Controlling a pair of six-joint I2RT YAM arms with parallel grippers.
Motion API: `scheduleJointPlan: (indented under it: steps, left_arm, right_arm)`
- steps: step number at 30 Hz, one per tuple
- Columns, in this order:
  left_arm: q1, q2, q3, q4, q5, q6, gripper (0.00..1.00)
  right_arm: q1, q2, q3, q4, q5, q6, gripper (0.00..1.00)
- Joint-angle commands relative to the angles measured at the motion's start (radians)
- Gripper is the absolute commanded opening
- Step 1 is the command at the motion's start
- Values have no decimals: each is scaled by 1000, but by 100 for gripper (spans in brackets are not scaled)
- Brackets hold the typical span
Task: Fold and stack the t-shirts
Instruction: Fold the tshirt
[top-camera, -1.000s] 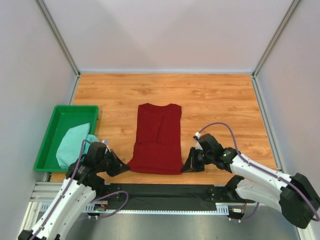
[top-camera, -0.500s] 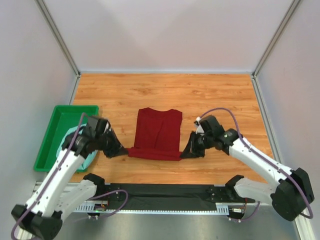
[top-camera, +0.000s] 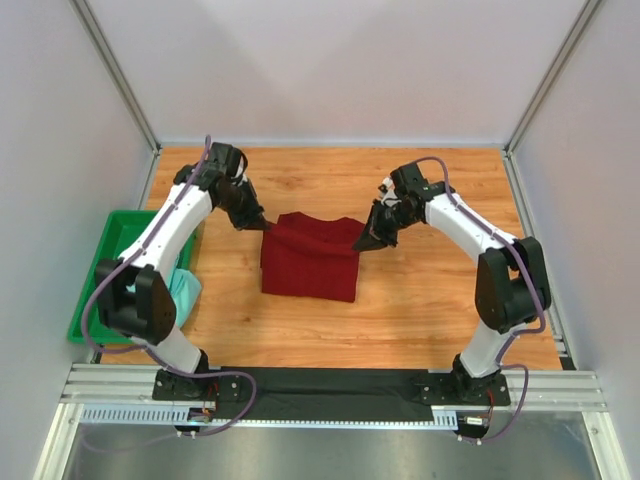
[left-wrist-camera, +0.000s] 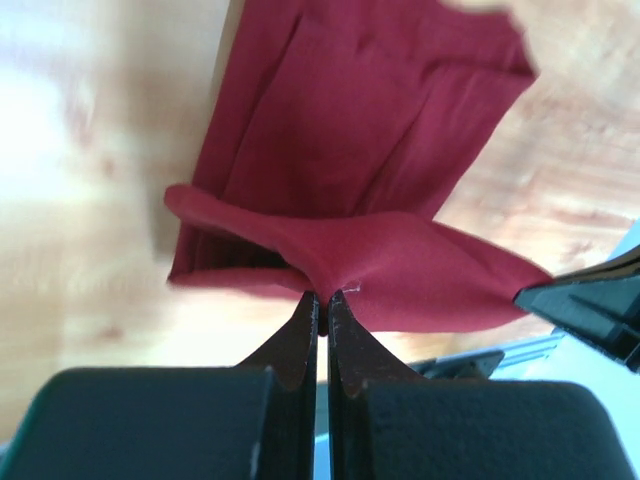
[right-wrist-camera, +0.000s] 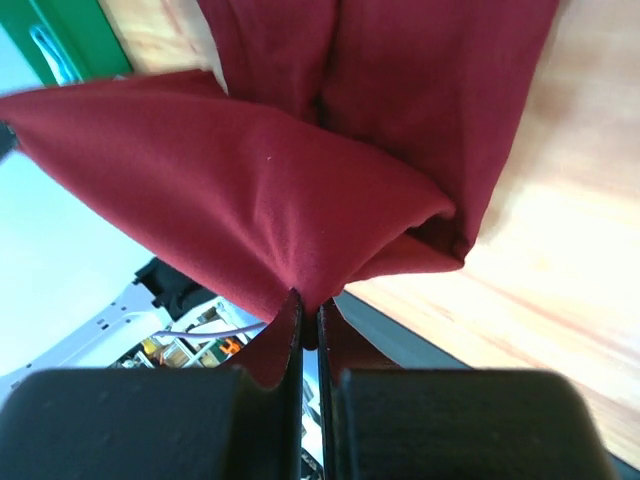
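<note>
The maroon t-shirt (top-camera: 310, 258) lies folded over on itself in the middle of the wooden table. My left gripper (top-camera: 257, 222) is shut on the left corner of its near hem, and my right gripper (top-camera: 364, 241) is shut on the right corner of that hem. In the left wrist view the red cloth (left-wrist-camera: 400, 270) is pinched at the tips of my left gripper (left-wrist-camera: 323, 297). The right wrist view shows the same red cloth (right-wrist-camera: 250, 200) bunched into my right gripper (right-wrist-camera: 309, 308). The pale mint t-shirt (top-camera: 186, 285) pokes out of the green tray, mostly hidden behind my left arm.
A bright green plastic tray (top-camera: 108, 262) sits at the table's left edge. Grey walls with metal posts close in the back and both sides. A black strip and metal rail run along the near edge (top-camera: 330, 385).
Both grippers have carried the near hem of the maroon t-shirt from the front edge toward the far end, folding the shirt in half over itself.
</note>
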Motion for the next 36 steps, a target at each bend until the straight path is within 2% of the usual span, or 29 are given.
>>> scheduleJointPlan:
  steps: [1,3,6,9,10,11,12,14,15,16,17,18,19,20,21,22,23,25,26,27,28,29,30,31,34,36]
  left_arm:
    - [29,101,143,47,24,88,0]
    - [42,194,215,50,96,106,0]
    - [48,299,292,62,119,126,0]
    - [56,402,371,145,156,154,0]
    - [57,446,416,152,147,174,5]
    - [60,550,473,147,112,204,9]
    - [60,604,596,130,74,261,10]
    - [63,693,675,142,-74,301,19]
    - [68,695,750,103,-121,295,29]
    - [71,678,745,130,-146,318,36]
    - [69,613,708,198,-190,339,43]
    - [71,585,708,199,-235,358,51]
    - [74,565,717,185,-276,378,57]
    - [89,527,713,178,-284,381,67]
    - [100,508,691,194,-236,382,72]
    - [111,485,682,195,-103,378,79]
    - [118,476,670,149,-90,376,79]
    - [118,412,593,162,-36,385,77]
    - [120,385,488,215,-1,391,76]
    - [120,361,431,252,38,399,63]
    - [122,310,370,300,135,401,55]
    - [120,292,308,346,182,398,51]
    - [120,278,209,419,222,376,41]
    - [120,264,165,450,289,360,36]
    - [118,253,0,611,407,251,26]
    - [114,249,-86,696,411,215,24]
  right_arm:
    - [-30,51,125,-46,-46,-43,0]
    - [-52,84,145,-34,-62,-38,0]
    - [-81,151,186,3,-77,-20,2]
    - [-114,241,223,86,-88,-5,9]
    - [-125,293,234,126,-92,1,12]
    - [-151,327,249,240,-65,9,24]
    - [-165,366,295,293,-46,-1,29]
    - [-231,485,391,341,2,-28,35]
    - [-249,511,469,354,-9,-12,42]
    - [-281,539,516,356,-41,-2,48]
    - [-288,574,574,266,-40,-61,71]
    - [-292,594,731,179,-25,-110,76]
    - [-300,605,787,92,-11,-150,77]
    - [-302,578,809,13,18,-184,77]
    - [-300,547,795,11,42,-202,77]
    - [-289,514,710,34,49,-195,75]
    - [-280,481,673,86,32,-183,74]
    - [-234,424,599,117,20,-176,71]
    - [-216,412,579,127,8,-175,70]
    - [-196,403,558,144,-5,-170,67]
    - [-161,391,516,169,-20,-151,59]
    - [-147,387,495,228,-38,-137,50]
    - [-130,387,476,265,-48,-123,41]
    - [-104,390,459,307,-58,-88,25]
    - [-85,441,401,468,-92,-10,4]
    - [-85,470,331,659,-146,130,3]
